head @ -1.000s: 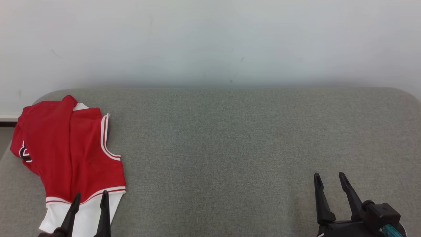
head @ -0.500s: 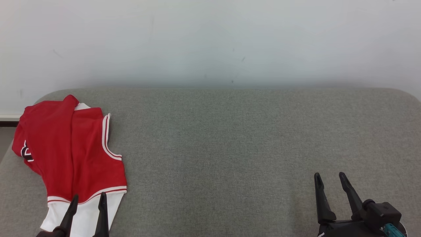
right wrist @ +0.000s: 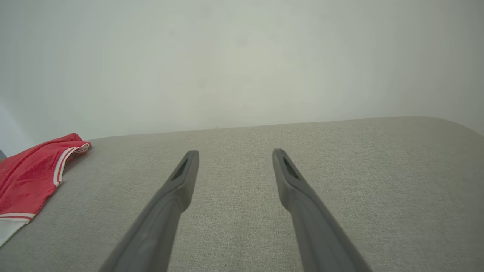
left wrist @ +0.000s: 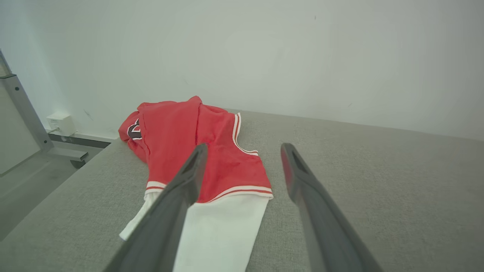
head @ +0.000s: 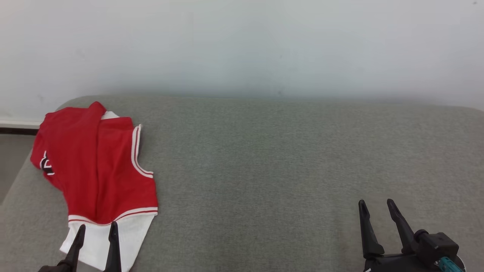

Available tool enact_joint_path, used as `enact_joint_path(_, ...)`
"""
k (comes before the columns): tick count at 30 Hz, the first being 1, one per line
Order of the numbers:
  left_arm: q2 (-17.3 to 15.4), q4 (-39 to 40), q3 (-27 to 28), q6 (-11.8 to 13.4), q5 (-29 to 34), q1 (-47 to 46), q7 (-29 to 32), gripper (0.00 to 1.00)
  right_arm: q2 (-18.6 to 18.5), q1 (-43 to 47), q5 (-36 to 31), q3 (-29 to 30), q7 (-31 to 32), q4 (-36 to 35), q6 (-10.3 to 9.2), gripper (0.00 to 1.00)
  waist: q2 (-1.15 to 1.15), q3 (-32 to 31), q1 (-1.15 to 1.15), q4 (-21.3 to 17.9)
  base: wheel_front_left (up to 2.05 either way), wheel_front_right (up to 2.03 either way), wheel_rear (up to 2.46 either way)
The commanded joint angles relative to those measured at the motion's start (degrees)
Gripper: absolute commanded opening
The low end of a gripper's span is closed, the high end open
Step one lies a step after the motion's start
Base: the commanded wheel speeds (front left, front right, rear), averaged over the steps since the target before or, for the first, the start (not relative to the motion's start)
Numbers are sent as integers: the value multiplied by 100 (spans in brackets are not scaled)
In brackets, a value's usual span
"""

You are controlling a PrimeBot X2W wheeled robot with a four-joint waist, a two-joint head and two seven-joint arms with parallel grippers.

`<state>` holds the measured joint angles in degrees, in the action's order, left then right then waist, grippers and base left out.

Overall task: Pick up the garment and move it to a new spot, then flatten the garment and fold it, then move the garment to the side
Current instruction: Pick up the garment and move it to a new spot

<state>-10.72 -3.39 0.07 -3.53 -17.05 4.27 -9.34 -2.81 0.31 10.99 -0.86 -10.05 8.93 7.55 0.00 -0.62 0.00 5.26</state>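
The garment (head: 98, 158) lies at the far left corner of the bench (head: 264, 158), folded over on itself, its left side reaching the bench's left edge. The left gripper (head: 97, 226) sits at the garment's near end, fingers spread apart and holding nothing. In the head view both tips overlap the white cloth below the hem; in the left wrist view one finger crosses the garment and the other lies over bare bench just beside its right edge. Whether the tips touch the cloth I cannot tell. The right gripper (head: 376, 203) is well apart from the garment, over the near right of the bench, its fingers also spread and empty.

The garment is a red sleeveless jersey, soft and creased, with white-and-red striped trim along armhole and hem, a white layer showing under the hem, and a dark emblem by its left edge. The bench is grey woven fabric, flat, with rounded corners. A pale wall (head: 242, 45) stands behind its far edge. Between the garment and the right gripper lies a broad stretch of bare fabric.
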Motion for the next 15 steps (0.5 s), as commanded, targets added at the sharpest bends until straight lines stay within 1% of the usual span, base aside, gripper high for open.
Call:
enact_joint_path(1,-14,-31,19,35,3,-44,-32,100,-14,64,49,-5,-8,11,-12,100,0,49,0,232,0,0,0)
enact_joint_path(15,-73,-201,71,239,98,-84,-229,100,-13,-40,61,-172,-54,132,-12,100,0,206,0,1343,0,0,0)
